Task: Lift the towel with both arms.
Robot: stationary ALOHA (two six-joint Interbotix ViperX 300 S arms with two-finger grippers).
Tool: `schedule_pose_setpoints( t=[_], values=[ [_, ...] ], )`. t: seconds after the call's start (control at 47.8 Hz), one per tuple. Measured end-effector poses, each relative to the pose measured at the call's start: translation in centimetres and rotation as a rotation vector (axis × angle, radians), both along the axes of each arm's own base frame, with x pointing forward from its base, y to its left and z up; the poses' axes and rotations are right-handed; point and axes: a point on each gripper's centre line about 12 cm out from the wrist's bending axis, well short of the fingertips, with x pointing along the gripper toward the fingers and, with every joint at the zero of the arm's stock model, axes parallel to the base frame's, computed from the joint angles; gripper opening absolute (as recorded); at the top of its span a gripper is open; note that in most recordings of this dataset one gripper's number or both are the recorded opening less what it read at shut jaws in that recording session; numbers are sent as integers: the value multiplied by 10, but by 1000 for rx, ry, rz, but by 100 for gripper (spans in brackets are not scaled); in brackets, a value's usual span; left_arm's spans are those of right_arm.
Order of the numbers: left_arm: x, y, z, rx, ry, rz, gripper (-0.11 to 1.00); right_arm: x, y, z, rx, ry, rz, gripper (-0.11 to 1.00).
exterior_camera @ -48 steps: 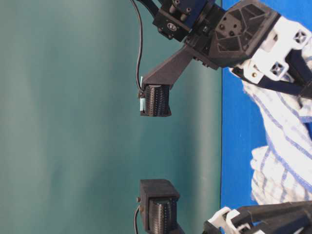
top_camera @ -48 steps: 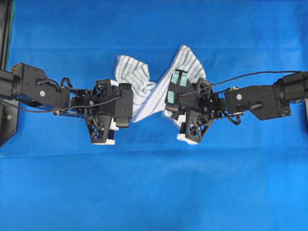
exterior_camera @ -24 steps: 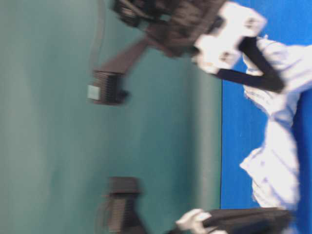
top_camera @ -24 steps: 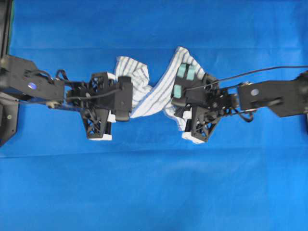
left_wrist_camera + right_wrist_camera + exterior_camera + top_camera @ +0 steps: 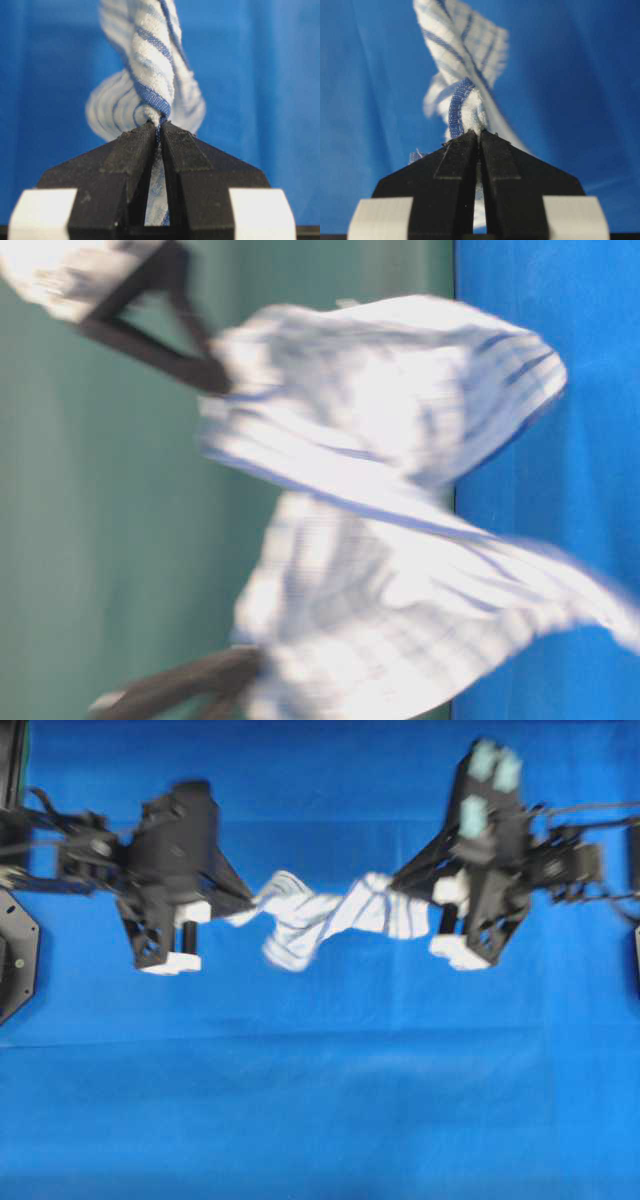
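The towel [image 5: 320, 915], white with thin blue stripes, hangs twisted and stretched between my two grippers above the blue sheet. My left gripper [image 5: 235, 915] is shut on its left end, and the cloth [image 5: 150, 55] runs out from the pinched fingertips of that gripper [image 5: 160, 125]. My right gripper [image 5: 410, 885] is shut on the right end; in its wrist view the towel [image 5: 465, 45] rises from between the closed tips of the gripper [image 5: 480, 132]. The table-level view is blurred: the towel [image 5: 380, 500] fills it, with black fingers [image 5: 160, 335] at the top and bottom.
A plain blue sheet [image 5: 320, 1100] covers the table under both arms. A black mount [image 5: 15, 960] stands at the left edge. In the table-level view a green wall [image 5: 100, 520] lies behind the table's edge.
Both arms have risen and drawn apart. The towel, which lay bunched on the sheet, now hangs stretched in the air between them.
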Motion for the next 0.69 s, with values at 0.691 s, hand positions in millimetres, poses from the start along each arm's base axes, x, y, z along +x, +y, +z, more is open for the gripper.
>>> schedule_pose_setpoints(
  t=[0.691],
  values=[
    [-19,14,158,24,-158,45,4,-30,-3,153,-152,-141,-4,2]
  ],
)
